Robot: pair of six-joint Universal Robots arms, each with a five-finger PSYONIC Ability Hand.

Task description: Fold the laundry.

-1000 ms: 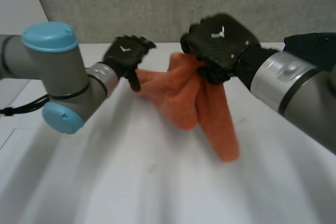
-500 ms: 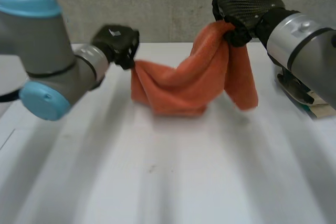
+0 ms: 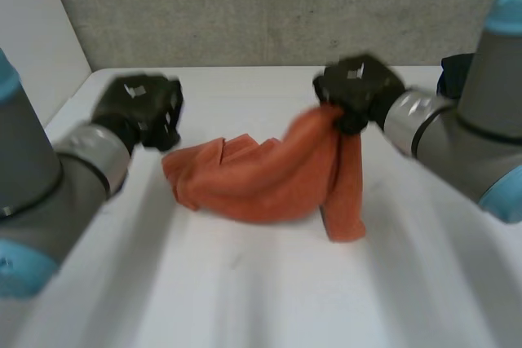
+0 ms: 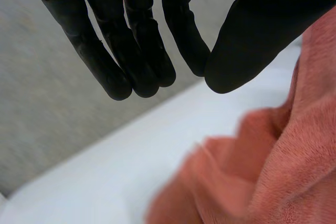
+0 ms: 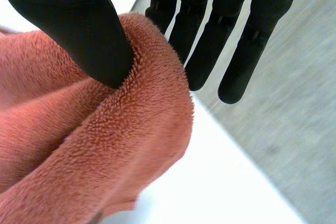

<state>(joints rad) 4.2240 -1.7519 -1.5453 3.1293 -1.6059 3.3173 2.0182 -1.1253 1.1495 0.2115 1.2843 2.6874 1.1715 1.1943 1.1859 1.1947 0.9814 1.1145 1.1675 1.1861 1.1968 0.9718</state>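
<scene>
The towel (image 3: 261,181) is orange and soft, with a fuzzy nap like a plush toy. It lies in the middle of the white table (image 3: 245,299), all bunched up in a lumpy heap with deep wrinkles. One end of it is lifted off the table and a flap hangs down from there. The right hand (image 3: 359,87) holds that raised end: in the right wrist view the thumb (image 5: 79,30) presses into the fuzzy cloth (image 5: 105,150) and nips a rounded fold of it against the fingers (image 5: 205,51), which reach straight past it. The left hand (image 3: 139,107) is just beside the other end of the towel, a little above it and not touching. In the left wrist view its fingers (image 4: 142,51) are loose and nearly straight with nothing between them and the thumb, and the towel (image 4: 273,171) sits below them. The folding looks like it has hardly begun. No neat fold or flat edge can be seen, so the towel likely has to be spread flat first and then folded over. The table is smooth and hard, and the wall (image 3: 245,6) behind it is rough and grey.
</scene>
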